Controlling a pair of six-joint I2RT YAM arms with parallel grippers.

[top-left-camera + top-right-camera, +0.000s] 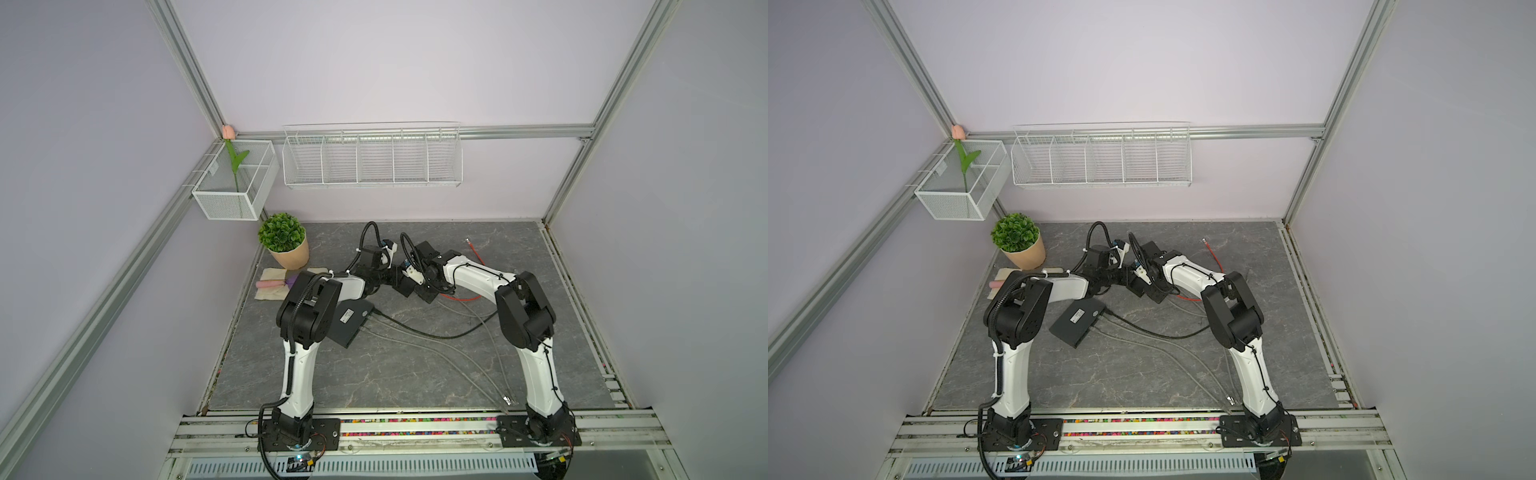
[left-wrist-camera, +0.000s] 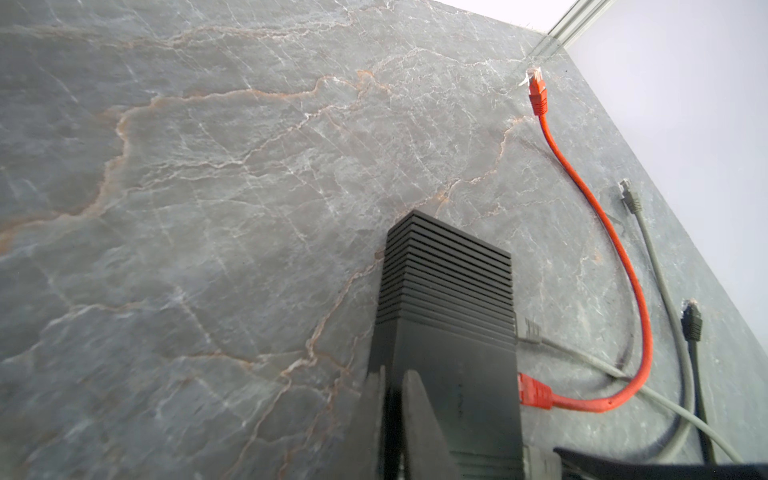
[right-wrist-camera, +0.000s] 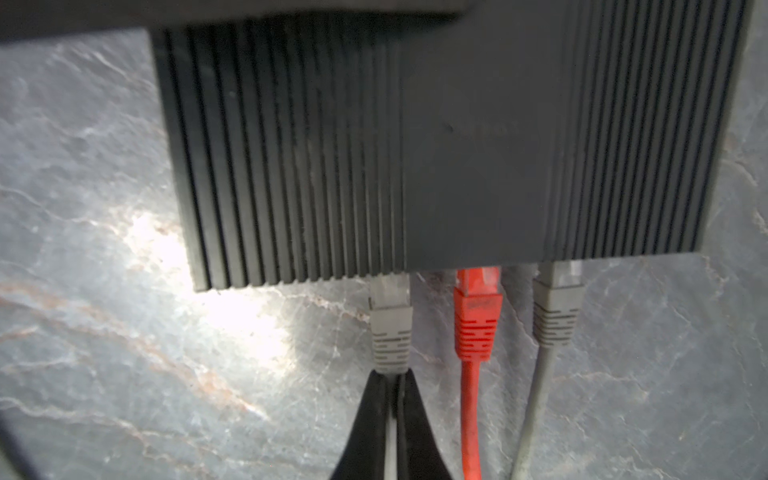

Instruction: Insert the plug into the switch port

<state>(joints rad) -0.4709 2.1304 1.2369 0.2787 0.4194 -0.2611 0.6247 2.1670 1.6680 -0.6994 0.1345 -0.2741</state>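
Right gripper (image 3: pixel 392 384): pinching the grey cable (image 3: pixel 390 440) just behind its plug.
Grey plug (image 3: pixel 390 320): head inside a switch (image 3: pixel 478 145) port, beside the red plug (image 3: pixel 477 320).
Left gripper (image 2: pixel 392 386): gripping the switch's edge.

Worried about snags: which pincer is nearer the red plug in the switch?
Right. The right pincer holds the grey plug's cable beside the red plug; left pincer sits at the switch's opposite edge.
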